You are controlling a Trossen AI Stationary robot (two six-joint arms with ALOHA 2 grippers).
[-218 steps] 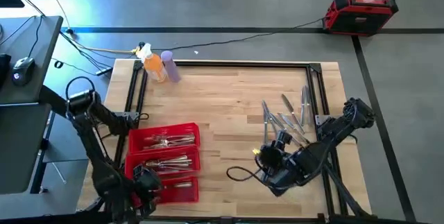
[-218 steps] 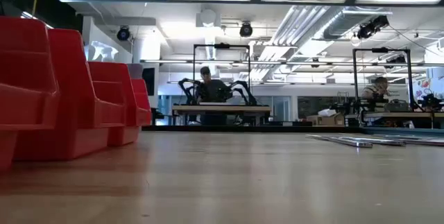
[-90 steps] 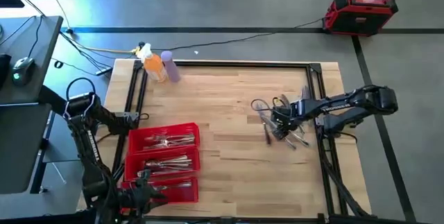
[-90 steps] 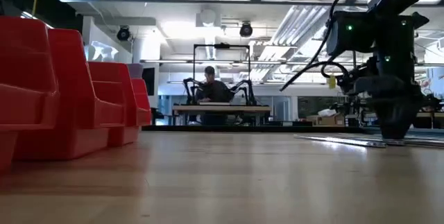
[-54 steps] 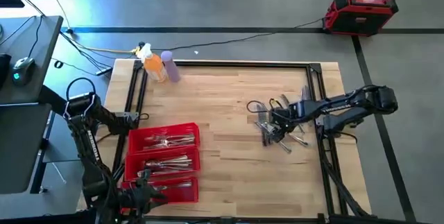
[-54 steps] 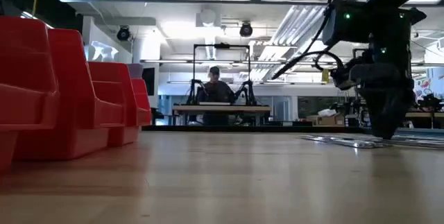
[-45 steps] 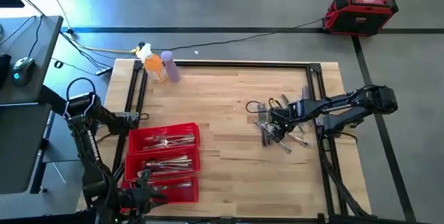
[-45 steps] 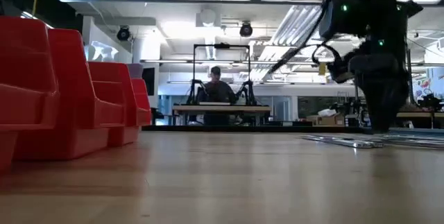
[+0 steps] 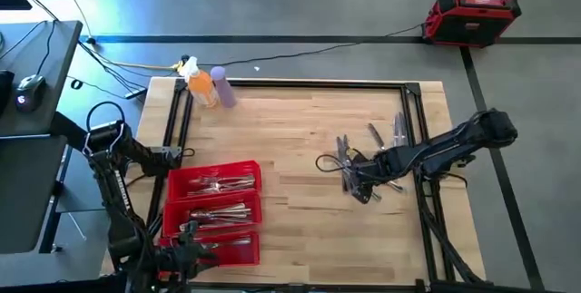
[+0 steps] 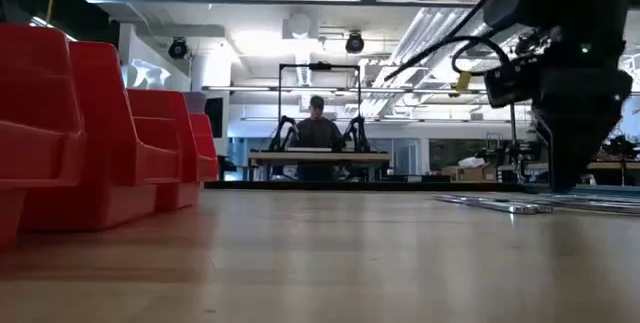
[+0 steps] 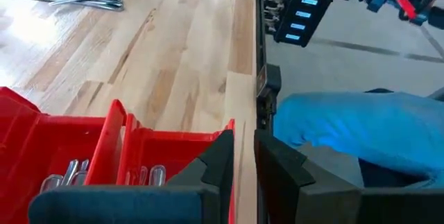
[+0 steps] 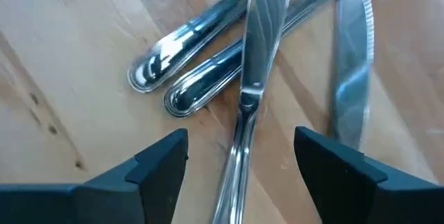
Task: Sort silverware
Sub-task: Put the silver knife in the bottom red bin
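Right gripper (image 12: 239, 156) spread wide over the loose silverware (image 12: 250, 57)

Its jaws stood well apart, gripping nothing, straddling a knife handle at the table's (image 9: 300, 116) three o'clock. The left gripper (image 11: 239, 156) waited, nearly closed, above the red tray (image 9: 214, 204) at seven o'clock.

Right gripper (image 12: 239, 161) low, jaws apart

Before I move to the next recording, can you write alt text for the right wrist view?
The right pincer, fingers open, hovers low over a loose cluster of silverware on the wooden table. A knife lies between the fingers, crossing two rounded handles, and a second knife blade lies beside them.
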